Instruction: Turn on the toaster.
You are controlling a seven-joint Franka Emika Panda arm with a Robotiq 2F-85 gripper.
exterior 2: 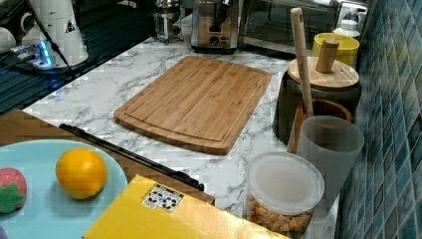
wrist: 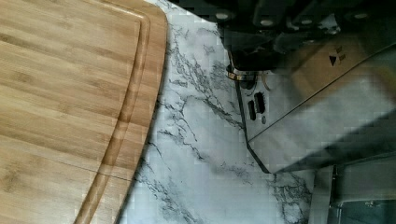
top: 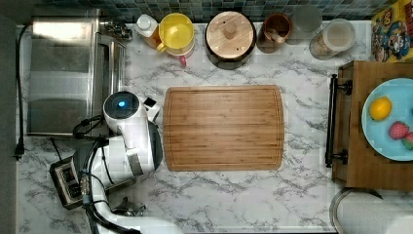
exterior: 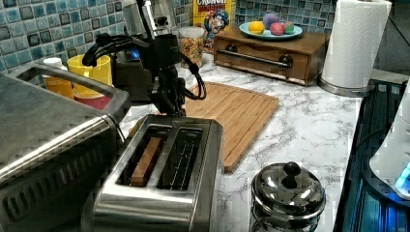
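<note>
Upright steel two-slot toaster (exterior: 164,179), bread in one slot, beside the toaster oven (exterior: 43,145).

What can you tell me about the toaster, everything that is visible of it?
The toaster is a small boxy one of shiny steel with two long top slots. In the left view, the slot on the left view's left holds a brown slice; the other looks empty. It stands upright on the marble counter, beside the toaster oven and near the cutting board's corner. The end effector is at its far end, where the right view shows a round knob.
</note>
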